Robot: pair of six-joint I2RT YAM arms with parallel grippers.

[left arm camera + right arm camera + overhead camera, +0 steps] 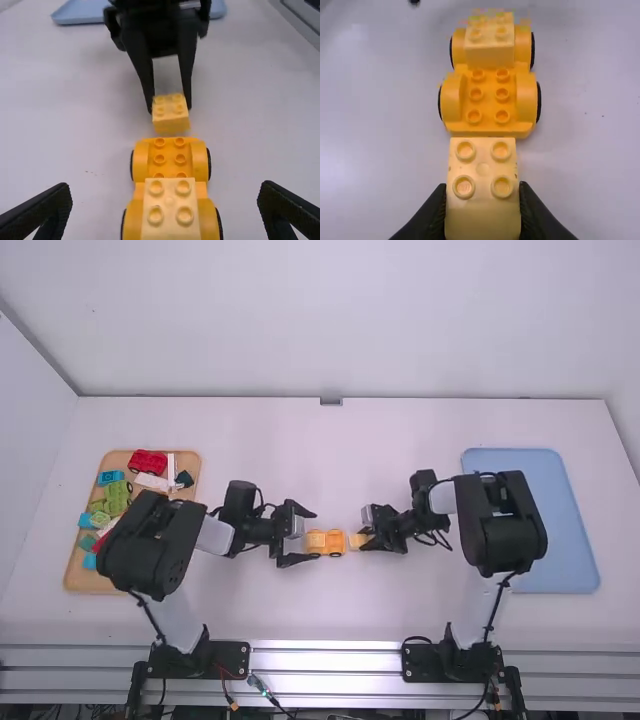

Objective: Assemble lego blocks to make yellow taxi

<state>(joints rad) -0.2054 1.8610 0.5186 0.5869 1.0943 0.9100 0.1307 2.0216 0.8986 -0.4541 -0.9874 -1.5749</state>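
Note:
Near the table's middle stands an orange car base with black wheels [334,542]. A pale yellow block [170,215] is mounted on one end of the car base [179,160]; studs show bare on the other end. My left gripper [299,542] is open around the end with the mounted block, and its fingers stand wide apart in its wrist view [165,210]. My right gripper [367,540] is shut on a second yellow block [357,540], held just beyond the base's bare-studded end. In the right wrist view the gripper [482,215] pinches this block [483,170] by its sides, studs up.
A wooden tray [82,582] at the left holds several blocks, among them a red vehicle [148,462] and green and blue pieces. A blue tray [570,550] lies at the right, partly under the right arm.

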